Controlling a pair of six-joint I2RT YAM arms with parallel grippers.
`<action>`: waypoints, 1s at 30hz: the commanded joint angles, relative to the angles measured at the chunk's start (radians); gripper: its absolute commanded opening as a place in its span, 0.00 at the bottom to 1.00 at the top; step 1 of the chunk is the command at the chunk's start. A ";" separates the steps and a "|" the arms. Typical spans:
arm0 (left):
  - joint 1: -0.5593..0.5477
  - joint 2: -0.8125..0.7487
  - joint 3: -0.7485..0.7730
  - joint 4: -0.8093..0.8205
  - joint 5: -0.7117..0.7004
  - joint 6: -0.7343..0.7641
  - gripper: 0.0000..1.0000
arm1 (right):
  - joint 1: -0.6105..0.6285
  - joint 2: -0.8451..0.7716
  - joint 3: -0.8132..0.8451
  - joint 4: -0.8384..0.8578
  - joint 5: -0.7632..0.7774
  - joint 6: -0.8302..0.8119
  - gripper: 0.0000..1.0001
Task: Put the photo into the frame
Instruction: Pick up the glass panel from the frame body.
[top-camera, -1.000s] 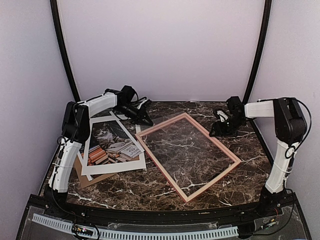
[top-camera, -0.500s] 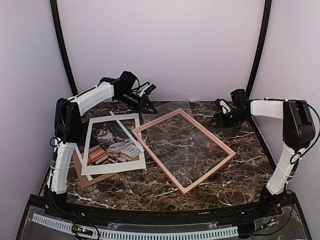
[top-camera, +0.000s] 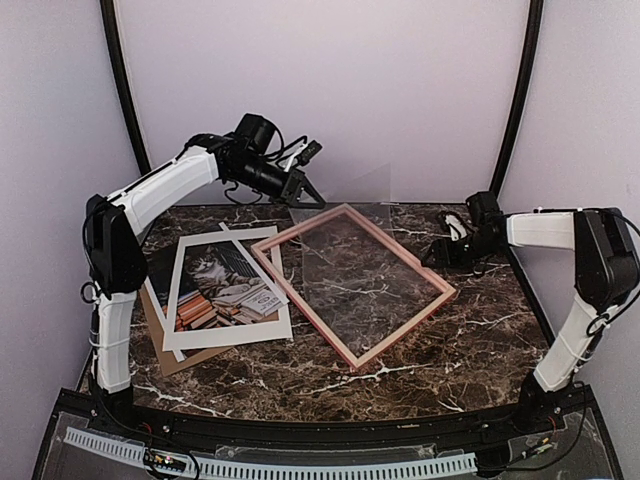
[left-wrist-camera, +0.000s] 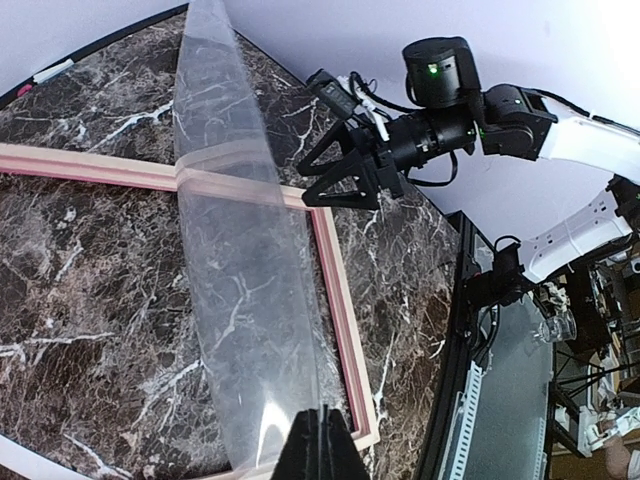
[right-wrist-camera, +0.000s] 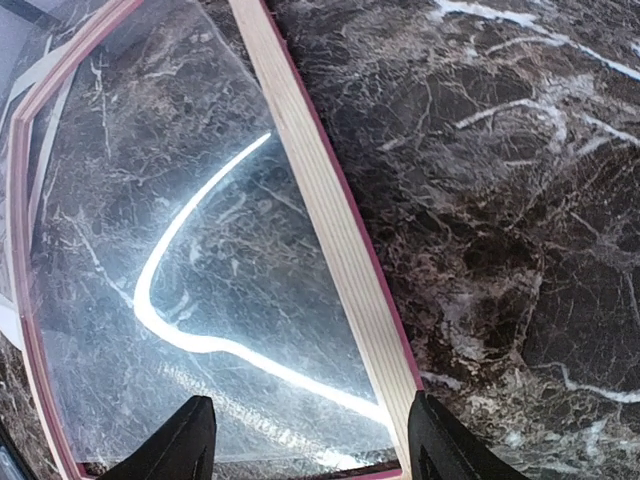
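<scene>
A dark brown, white-veined marble tabletop (top-camera: 480, 340) sits between plain pale lilac walls (top-camera: 330, 90); two black curved poles (top-camera: 125, 100) rise at the far corners.

Dark brown marble-patterned table (top-camera: 480, 330), seen from above.
Lying askew at centre, a pink wooden frame (top-camera: 303, 306); just beside it at left, a brown backing board (top-camera: 172, 360) stacked under a white mat (top-camera: 230, 330) and a cat photo (top-camera: 225, 290).

Two-arm rig. Left arm (top-camera: 150, 195) and right arm (top-camera: 545, 228): white link shells, black joint housings, black bases. Thin black cables (top-camera: 285, 152) loop loosely around the wrists. Left pincer (top-camera: 315, 200) and right pincer (left-wrist-camera: 302, 187): matt black, tapered triangular fingers. Green indicator light (left-wrist-camera: 432, 70) on the right wrist's black cylindrical housing.
</scene>
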 joint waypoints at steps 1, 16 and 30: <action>-0.034 -0.119 -0.034 0.060 0.008 -0.003 0.00 | -0.005 -0.052 -0.025 0.032 0.067 0.049 0.67; -0.098 -0.253 -0.095 0.130 -0.006 -0.029 0.00 | -0.006 -0.135 -0.144 0.054 0.142 0.105 0.66; -0.112 -0.372 -0.161 0.088 -0.002 0.029 0.00 | -0.004 -0.367 -0.225 0.127 -0.023 0.051 0.74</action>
